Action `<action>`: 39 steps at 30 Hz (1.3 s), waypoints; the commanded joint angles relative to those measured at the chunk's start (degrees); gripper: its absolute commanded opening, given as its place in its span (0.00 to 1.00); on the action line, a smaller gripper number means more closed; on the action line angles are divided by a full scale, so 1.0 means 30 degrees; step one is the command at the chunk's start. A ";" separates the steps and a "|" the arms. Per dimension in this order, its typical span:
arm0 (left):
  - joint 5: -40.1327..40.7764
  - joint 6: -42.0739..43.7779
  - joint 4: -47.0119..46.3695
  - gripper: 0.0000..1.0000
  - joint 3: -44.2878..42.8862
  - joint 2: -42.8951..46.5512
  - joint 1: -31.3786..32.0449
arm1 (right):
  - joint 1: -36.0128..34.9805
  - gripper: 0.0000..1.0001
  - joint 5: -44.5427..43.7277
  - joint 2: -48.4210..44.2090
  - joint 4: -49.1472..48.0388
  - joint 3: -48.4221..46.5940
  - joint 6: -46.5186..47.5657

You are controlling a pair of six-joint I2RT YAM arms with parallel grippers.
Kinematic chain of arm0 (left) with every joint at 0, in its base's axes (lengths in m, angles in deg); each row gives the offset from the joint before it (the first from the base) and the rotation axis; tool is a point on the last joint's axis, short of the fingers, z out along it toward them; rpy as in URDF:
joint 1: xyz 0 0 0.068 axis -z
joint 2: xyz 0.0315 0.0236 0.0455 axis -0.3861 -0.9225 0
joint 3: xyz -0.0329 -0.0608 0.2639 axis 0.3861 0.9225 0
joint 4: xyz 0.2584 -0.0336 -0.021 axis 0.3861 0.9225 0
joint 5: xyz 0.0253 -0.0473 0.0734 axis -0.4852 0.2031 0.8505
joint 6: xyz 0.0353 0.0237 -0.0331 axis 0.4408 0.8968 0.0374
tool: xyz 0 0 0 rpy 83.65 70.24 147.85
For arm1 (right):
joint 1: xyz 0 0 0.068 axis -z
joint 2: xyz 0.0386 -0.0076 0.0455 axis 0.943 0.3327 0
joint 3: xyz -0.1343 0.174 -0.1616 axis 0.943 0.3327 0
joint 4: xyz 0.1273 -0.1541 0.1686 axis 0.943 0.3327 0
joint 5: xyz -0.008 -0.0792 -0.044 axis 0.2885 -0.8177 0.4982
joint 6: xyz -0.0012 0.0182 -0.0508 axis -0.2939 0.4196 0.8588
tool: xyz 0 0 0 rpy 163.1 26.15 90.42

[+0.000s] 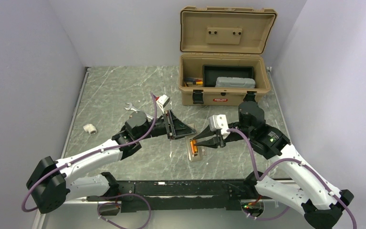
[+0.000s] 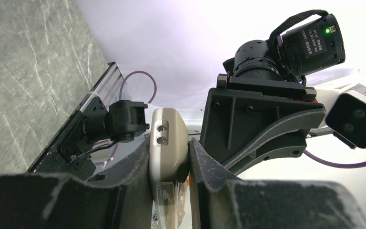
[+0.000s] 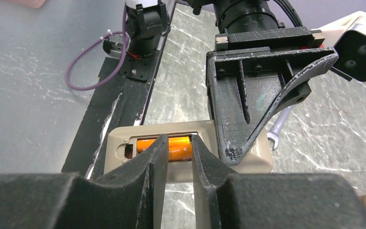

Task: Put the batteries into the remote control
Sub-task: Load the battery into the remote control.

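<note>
Remote control (image 3: 124, 136) holds an orange battery (image 3: 178, 148) in its open back.

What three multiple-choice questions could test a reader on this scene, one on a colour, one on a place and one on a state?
1. What colour is the toolbox?
A. red
B. tan
C. blue

2. Where is the battery?
A. inside the toolbox
B. in the bay of the remote control
C. on the floor

3. What state is the left claw in?
A. shut on the remote control
B. wide open in the air
C. shut on the toolbox lid

Answers:
1 B: its walls and raised lid are tan.
2 B: the right wrist view shows the orange battery lying in the open bay.
3 A: the left wrist view shows the remote control clamped between its fingers.
</note>
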State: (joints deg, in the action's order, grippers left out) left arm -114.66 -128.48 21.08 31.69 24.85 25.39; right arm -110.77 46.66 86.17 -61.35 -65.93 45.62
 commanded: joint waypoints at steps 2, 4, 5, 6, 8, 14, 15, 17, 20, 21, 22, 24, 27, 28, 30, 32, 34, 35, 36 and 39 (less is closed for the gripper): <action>-0.0270 -0.0235 -0.1609 0.00 -0.0679 0.0096 0.0018 | 0.0007 0.27 0.0238 0.0087 0.1163 -0.0493 0.0500; -0.0316 -0.0235 -0.1658 0.00 -0.0728 0.0062 0.0016 | 0.0013 0.27 0.0188 0.0177 0.1269 -0.0437 0.0509; -0.0343 -0.0235 -0.1665 0.00 -0.0743 0.0052 0.0007 | 0.0006 0.27 0.0181 0.0192 0.1321 -0.0419 0.0504; -0.0338 -0.0220 -0.1652 0.00 -0.0745 0.0051 0.0017 | 0.0012 0.26 0.0181 0.0248 0.1372 -0.0405 0.0500; -0.0314 -0.0191 -0.1610 0.00 -0.0718 0.0103 0.0021 | 0.0013 0.26 0.0209 0.0299 0.1442 -0.0353 0.0497; -0.0206 -0.0148 -0.1657 0.00 -0.0632 0.0298 0.0001 | 0.0013 0.26 0.0327 0.0483 0.1679 -0.0279 0.0492; -0.0179 -0.0162 -0.1706 0.00 -0.0603 0.0323 0.0035 | -0.0005 0.25 0.0345 0.0497 0.1819 -0.0285 0.0539; -0.0139 -0.0152 -0.1753 0.00 -0.0599 0.0330 0.0026 | 0.0013 0.25 0.0302 0.0500 0.2071 -0.0286 0.0591; -0.0124 -0.0175 -0.1782 0.00 -0.0569 0.0360 0.0015 | 0.0014 0.24 0.0268 0.0442 0.2153 -0.0137 0.0536; -0.0113 -0.0176 -0.1824 0.00 -0.0544 0.0345 0.0003 | -0.0001 0.24 0.0290 0.0419 0.2153 -0.0066 0.0467; -0.0101 -0.0198 -0.1855 0.00 -0.0540 0.0358 -0.0002 | 0.0004 0.24 0.0297 0.0412 0.2153 -0.0006 0.0422; -0.0108 -0.0206 -0.1899 0.00 -0.0540 0.0333 -0.0003 | -0.0021 0.23 0.0366 0.0415 0.2295 0.0035 0.0366; -0.0122 -0.0235 -0.1937 0.00 -0.0569 0.0302 0.0010 | -0.0042 0.23 0.0527 0.0435 0.2521 0.0036 0.0278; -0.0135 -0.0235 -0.1935 0.00 -0.0569 0.0316 -0.0001 | -0.0003 0.22 0.0531 0.0444 0.2573 0.0062 0.0241; -0.0075 -0.0235 -0.1958 0.00 -0.0518 0.0356 0.0020 | -0.0016 0.22 0.0492 0.0352 0.2717 0.0111 0.0216; -0.0024 -0.0235 -0.1930 0.00 -0.0468 0.0415 0.0000 | -0.0016 0.22 0.0528 0.0252 0.2767 0.0171 0.0137; 0.0063 -0.0235 -0.1916 0.00 -0.0452 0.0462 0.0014 | -0.0016 0.22 0.0603 0.0154 0.2672 0.0304 -0.0040; 0.0067 -0.0239 -0.1928 0.00 -0.0452 0.0468 0.0021 | -0.0016 0.21 0.0640 0.0141 0.2628 0.0392 -0.0157; 0.0064 -0.0243 -0.1952 0.00 -0.0452 0.0450 0.0012 | -0.0012 0.21 0.0674 0.0121 0.2619 0.0428 -0.0212; 0.0067 -0.0279 -0.1989 0.00 -0.0507 0.0402 0.0023 | -0.0016 0.20 0.0708 0.0118 0.2749 0.0475 -0.0306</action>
State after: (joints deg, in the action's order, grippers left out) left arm -115.69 -128.00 22.30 31.74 24.46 25.54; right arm -110.71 46.64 86.72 -58.31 -65.91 46.10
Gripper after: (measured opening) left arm 0.310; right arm 0.208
